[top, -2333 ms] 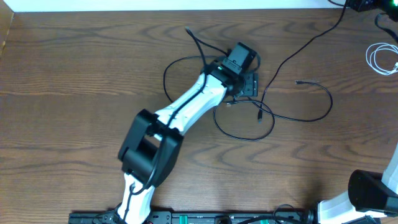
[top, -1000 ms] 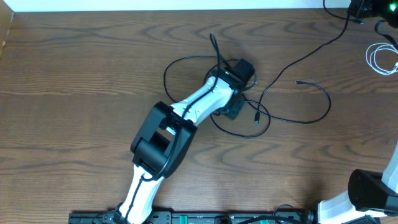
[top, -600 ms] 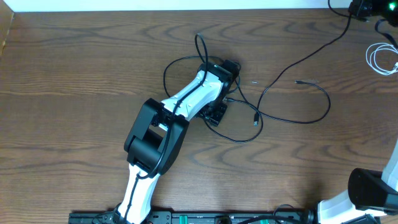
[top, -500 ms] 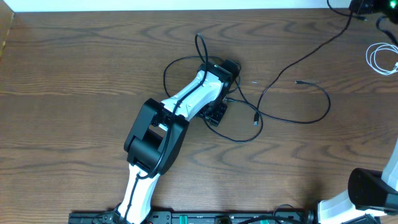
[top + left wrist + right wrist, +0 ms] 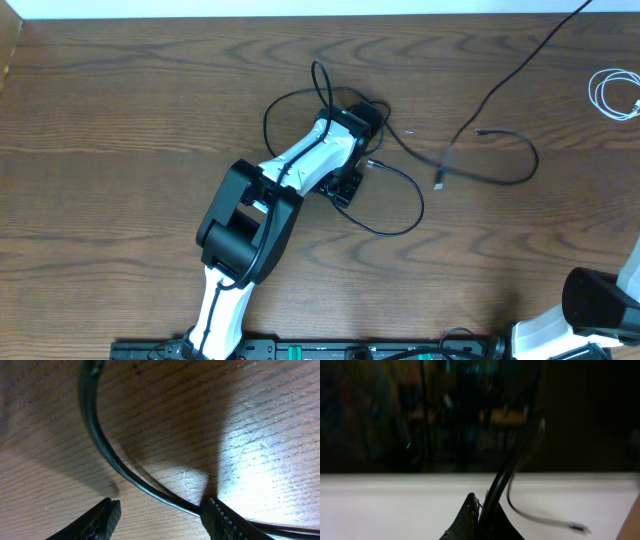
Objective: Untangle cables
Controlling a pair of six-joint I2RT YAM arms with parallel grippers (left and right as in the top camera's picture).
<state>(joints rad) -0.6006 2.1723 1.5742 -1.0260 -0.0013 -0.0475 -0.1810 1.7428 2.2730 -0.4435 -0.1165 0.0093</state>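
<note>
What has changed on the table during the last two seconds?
The right claw, shut on the long black cable, pulled it rightward, so its far end slid to the right. The left claw, open, shifted left over the other black cable. The white cable stayed in place.

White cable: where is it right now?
Overhead view: the white cable lies coiled at the far right edge of the table, near the top corner. It sits to the right of the looping black cable and apart from it.

No legible text or markings anywhere
</note>
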